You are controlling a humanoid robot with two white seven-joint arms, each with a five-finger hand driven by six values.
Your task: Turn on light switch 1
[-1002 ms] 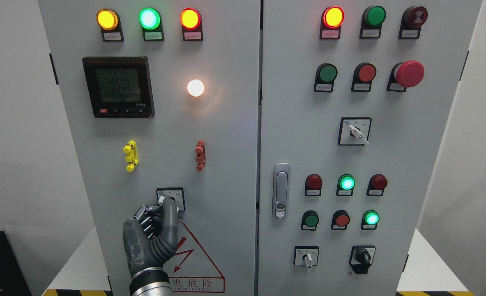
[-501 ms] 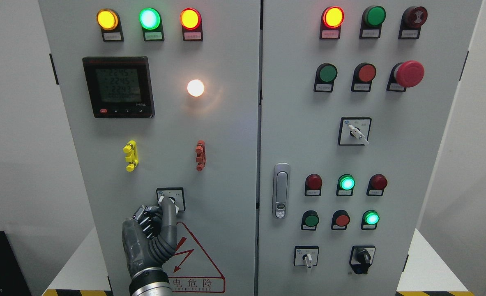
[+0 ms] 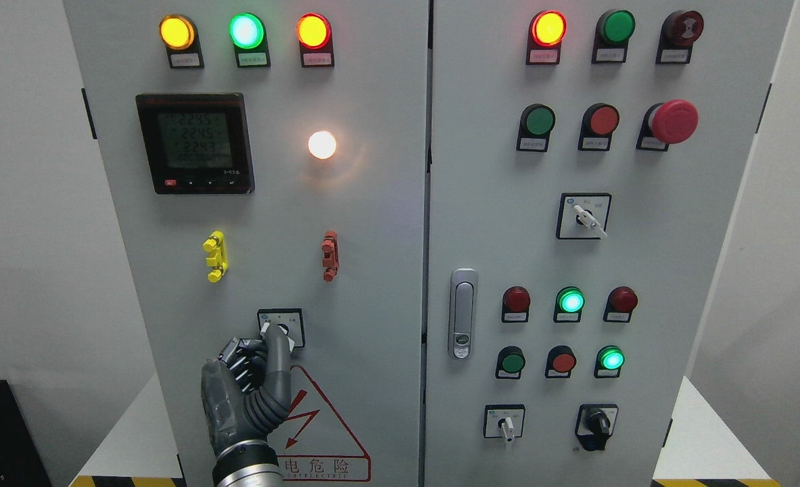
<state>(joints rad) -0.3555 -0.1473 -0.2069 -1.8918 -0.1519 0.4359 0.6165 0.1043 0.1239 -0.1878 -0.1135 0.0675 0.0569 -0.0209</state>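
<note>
robot hand (image 3: 247, 392) unmoved, fingertip still on selector switch (image 3: 280, 328)

Plenty of bare panel between the rotary switch (image 3: 280, 327) and the yellow clip (image 3: 215, 256) and red clip (image 3: 330, 255) above. Left hand (image 3: 247, 392) already crowding the switch from below, covering part of the warning sticker (image 3: 325, 433). Door handle (image 3: 462, 313) sticking out by the right door's left edge.

Bright, even light; lamp (image 3: 322, 144) glares, perhaps overexposed.
</note>
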